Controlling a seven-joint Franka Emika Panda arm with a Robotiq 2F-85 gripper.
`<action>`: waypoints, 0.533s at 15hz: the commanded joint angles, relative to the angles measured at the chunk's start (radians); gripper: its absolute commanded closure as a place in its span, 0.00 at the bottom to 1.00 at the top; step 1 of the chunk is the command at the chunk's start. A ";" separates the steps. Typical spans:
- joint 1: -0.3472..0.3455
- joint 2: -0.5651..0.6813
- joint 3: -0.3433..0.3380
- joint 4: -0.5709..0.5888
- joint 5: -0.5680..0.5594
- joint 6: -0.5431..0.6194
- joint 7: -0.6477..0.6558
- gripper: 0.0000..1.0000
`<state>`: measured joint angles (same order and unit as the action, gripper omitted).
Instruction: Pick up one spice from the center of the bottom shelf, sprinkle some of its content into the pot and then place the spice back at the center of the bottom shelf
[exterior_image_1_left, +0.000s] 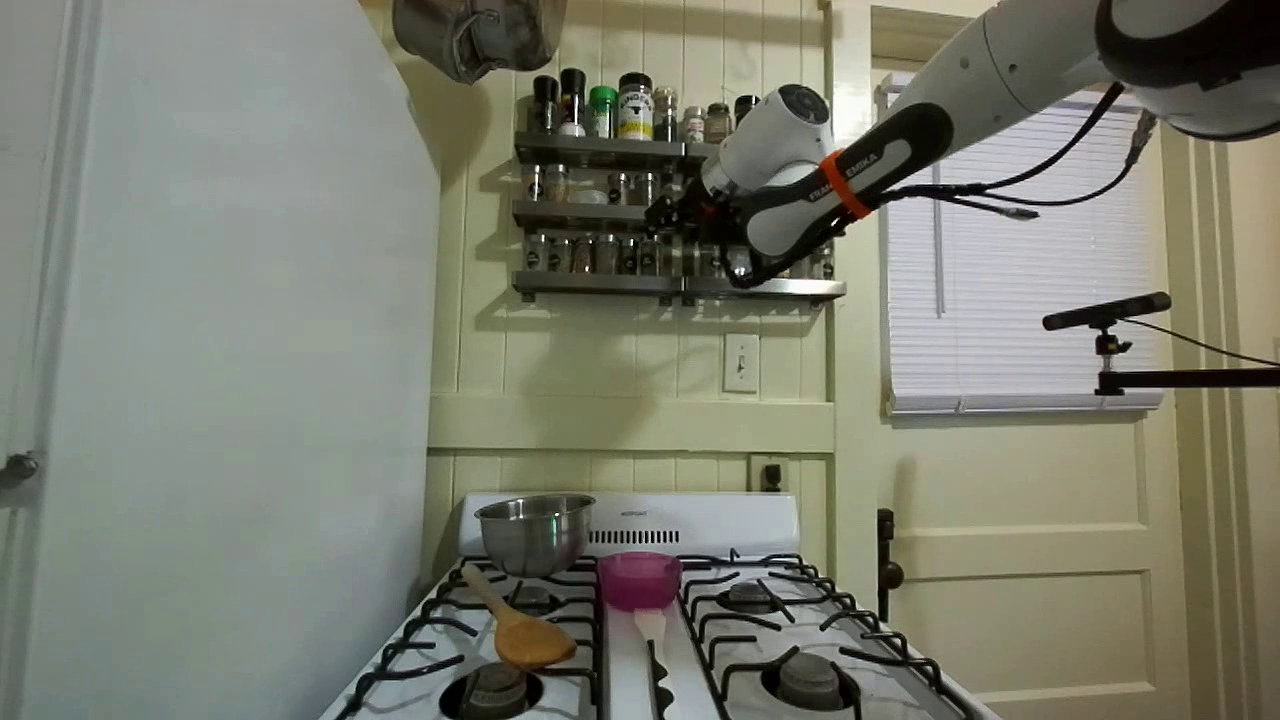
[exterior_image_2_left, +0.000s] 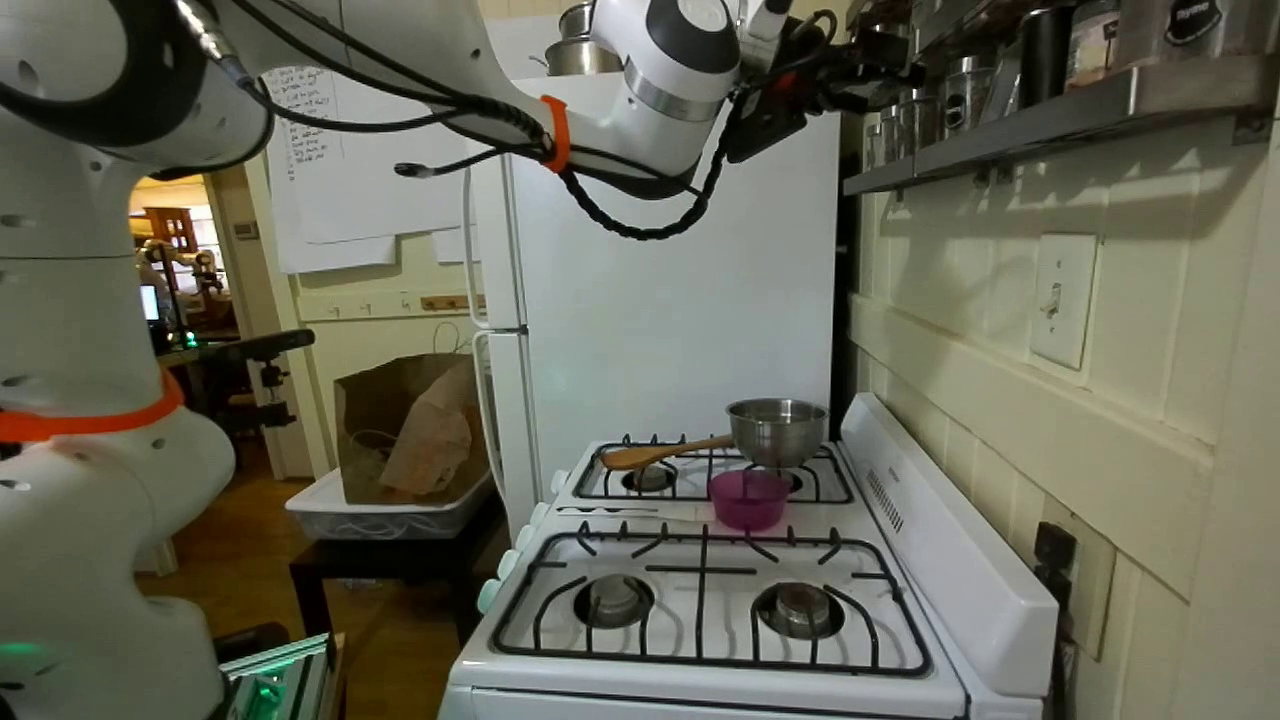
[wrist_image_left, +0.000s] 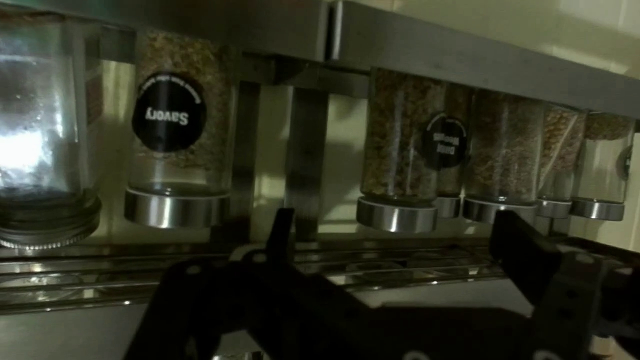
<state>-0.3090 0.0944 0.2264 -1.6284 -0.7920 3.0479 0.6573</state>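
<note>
The pot stands on the stove's back burner; it also shows in an exterior view. The bottom shelf holds a row of small glass jars with silver lids. The wrist view is upside down and shows this shelf's rail. My gripper is open and empty. A spice jar with brown-green flakes stands between the lines of its fingers, beyond the tips. A jar labelled Savory stands to the left in that view. My gripper is at the rack's middle in an exterior view.
The middle shelf and top shelf hold more jars and bottles. A pink cup, a wooden spoon and a spatula lie on the stove. A metal pot hangs above. The fridge stands beside the stove.
</note>
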 joint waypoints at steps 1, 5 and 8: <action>0.029 0.073 -0.027 0.086 -0.115 0.031 0.121 0.00; 0.057 0.119 -0.040 0.128 -0.185 0.029 0.188 0.00; 0.087 0.152 -0.067 0.173 -0.260 0.027 0.258 0.00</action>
<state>-0.2579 0.1997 0.1981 -1.5202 -0.9602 3.0487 0.8201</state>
